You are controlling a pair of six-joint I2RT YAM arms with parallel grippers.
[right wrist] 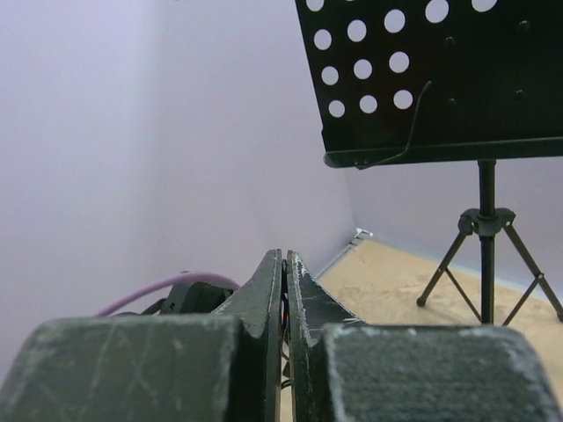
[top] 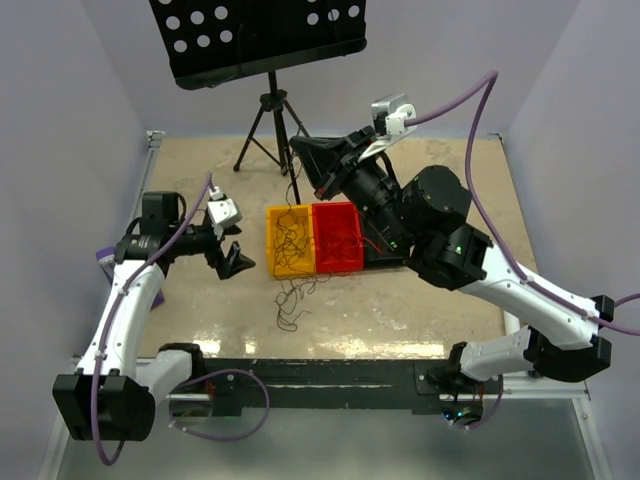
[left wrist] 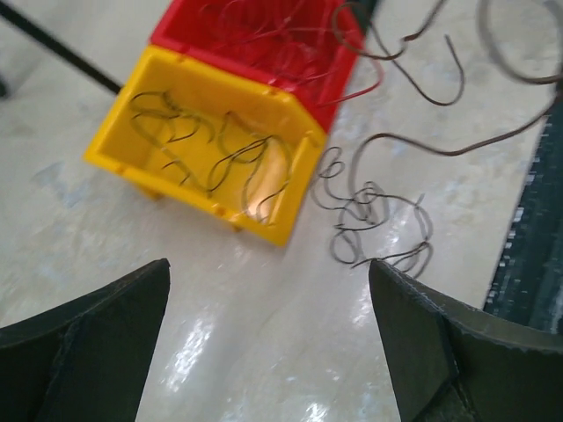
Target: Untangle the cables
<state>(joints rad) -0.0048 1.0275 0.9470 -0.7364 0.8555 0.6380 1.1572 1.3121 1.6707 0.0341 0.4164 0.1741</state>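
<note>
The cables lay in three groups. A loose knot of black strands (top: 295, 300) (left wrist: 374, 224) sprawled on the pale surface (top: 420, 310), just at 6 o'clock of the yellow bin (top: 271, 240) (left wrist: 229, 77) in the top view. More curly black wires (top: 290, 235) (left wrist: 220, 149) sat inside that yellow bin. Thin red wires (top: 340, 235) (left wrist: 264, 35) were bunched in the red bin (top: 338, 262) (left wrist: 176, 26), which touched the yellow one at its 3 o'clock side. In the left wrist view a few red loops spilled over the red bin's wall, and longer dark strands curved across the surface beyond the knot.

The left hand (top: 228, 258) (left wrist: 268, 343) stood at 9 o'clock of the yellow bin, near it but apart from it. Its jaws were spread wide with nothing between them, and both bins and the knot showed through the gap.

The right hand (top: 300, 145) (right wrist: 284, 264) was raised at about 12 o'clock of the bins, its jaws pressed together. Whether a strand was pinched between them could not be told. A thin dark line ran below it towards the yellow bin, too fine to identify.

At 12 o'clock, at the far edge of the surface, stood a black perforated music stand (top: 260, 35) (right wrist: 440, 79) on a tripod (top: 270, 120).
</note>
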